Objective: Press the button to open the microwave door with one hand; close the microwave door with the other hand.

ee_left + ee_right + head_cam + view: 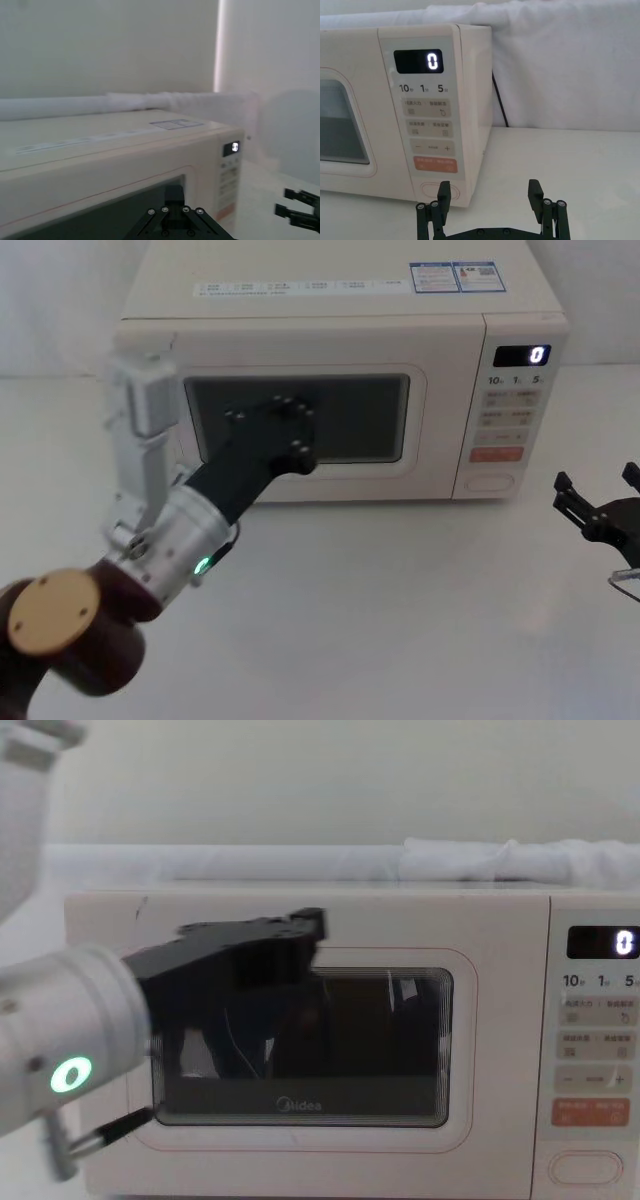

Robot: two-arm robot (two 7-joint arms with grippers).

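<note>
While the left pincer, grip unreadable, covers the microwave door, the open right pincer hangs beside.

Ahead of our right gripper, open tabletop leads unobstructed to the button. Our left gripper sits against the shut microwave door, blocking its window.
</note>
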